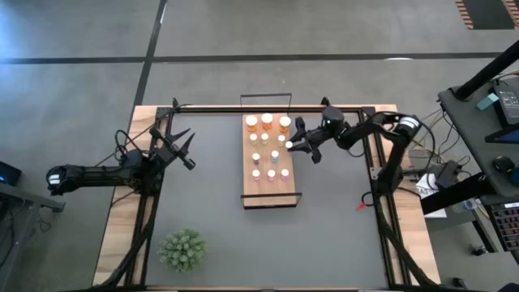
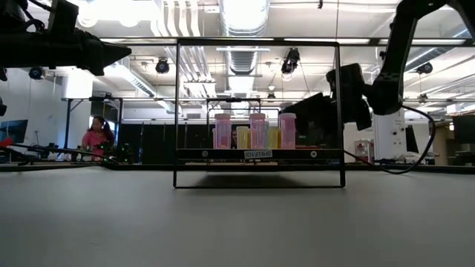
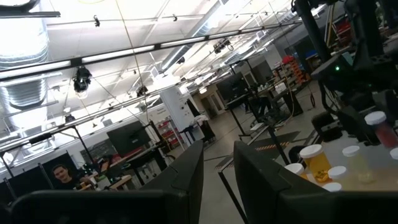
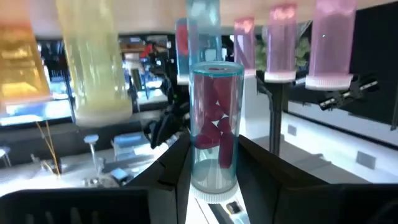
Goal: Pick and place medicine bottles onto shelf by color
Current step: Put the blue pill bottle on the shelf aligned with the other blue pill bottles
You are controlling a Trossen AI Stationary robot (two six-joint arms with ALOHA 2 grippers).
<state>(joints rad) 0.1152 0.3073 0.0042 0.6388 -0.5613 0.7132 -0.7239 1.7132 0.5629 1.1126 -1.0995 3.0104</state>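
Between the right gripper's (image 4: 214, 171) two dark fingers sits a clear teal plastic tube w/ red pills inside (image 4: 214, 127), squeezed tight. It is a smooth round medicine bottle, white cap end near the gripper's palm; the cap is partly hidden.

From above, the right gripper (image 1: 293, 146) is at the right long edge of the shelf (image 1: 247, 172), a long light-wood board w/ thin black wire frames at its short ends. Only the bottle's white cap (image 1: 289, 145) shows there, a tiny dot, just off the board's edge.

More small white-capped bottles stand in rows on the board. 3 wider orange ones (image 1: 267, 122) are by the far short end. The rest are too small to tell colours from above. At table height, pink tubes (image 2: 257, 130) and a yellow one (image 2: 243, 137) show behind the wire frame.

The left gripper (image 1: 183, 149) waits over the dark grey table (image 1: 203, 211) near the left edge, fingers open, holding nothing.

A green spiky plant (image 1: 182, 249) sits near the front left corner.

A person in a pink top (image 2: 96, 136) is far back in the room, blurry.
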